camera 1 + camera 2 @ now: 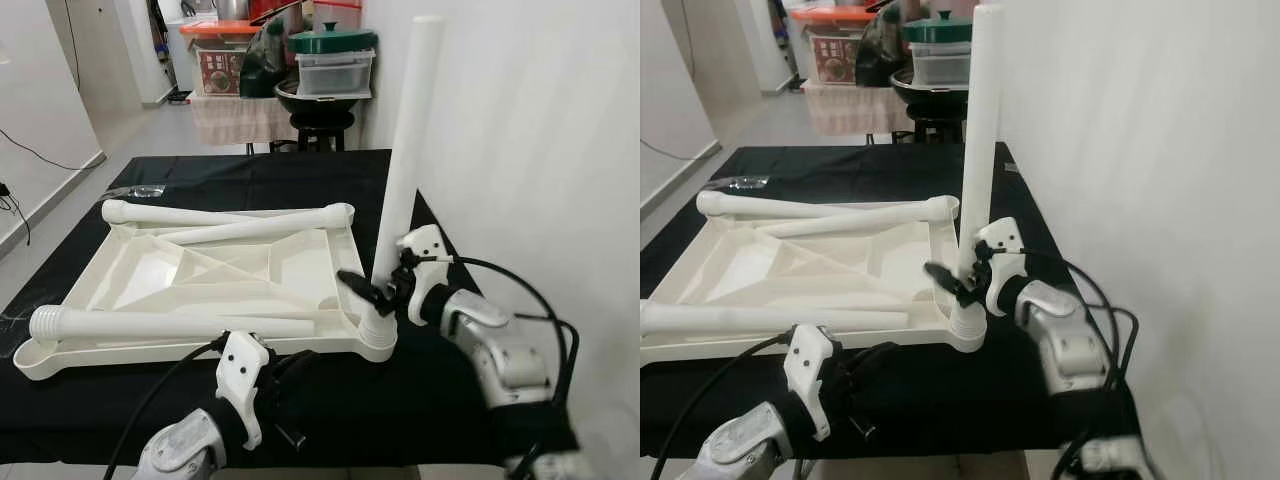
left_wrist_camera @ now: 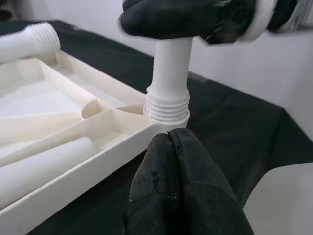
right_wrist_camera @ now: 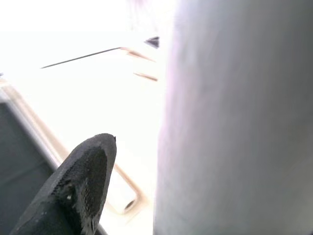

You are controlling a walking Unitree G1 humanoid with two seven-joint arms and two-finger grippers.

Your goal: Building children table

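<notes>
We see the white plastic tabletop (image 1: 200, 275) lying upside down, ribbed underside up, on a bench covered with a black cloth (image 1: 300, 170). At its near right corner one white leg (image 1: 405, 160) stands upright in the corner socket (image 1: 378, 333); in the left wrist view its threaded end (image 2: 167, 104) meets the socket collar. The right pincer (image 1: 372, 290) is at the base of this leg, just above the socket, with one black finger (image 1: 358, 285) on the side of the leg toward the tabletop; we judge the fingers to be open around the leg, whose pale shaft (image 3: 234, 117) looms beside a single black fingertip (image 3: 78, 186) in the right wrist view. The left pincer (image 1: 285, 385) is low at the near edge of the bench, just in front of the tabletop rim, its two black fingers (image 2: 181, 191) pressed together and holding nothing, pointing toward the socket corner. Three more legs lie loose in the inverted tabletop: one (image 1: 160, 323) along the near edge, its threaded end at the near left corner, and another (image 1: 225, 212) along the far edge. The third rests slantwise beside the far leg. Beyond the bench we see a stool stacked with containers under a green lid (image 1: 332, 40), and a white wall (image 1: 540, 150) to the right.
</notes>
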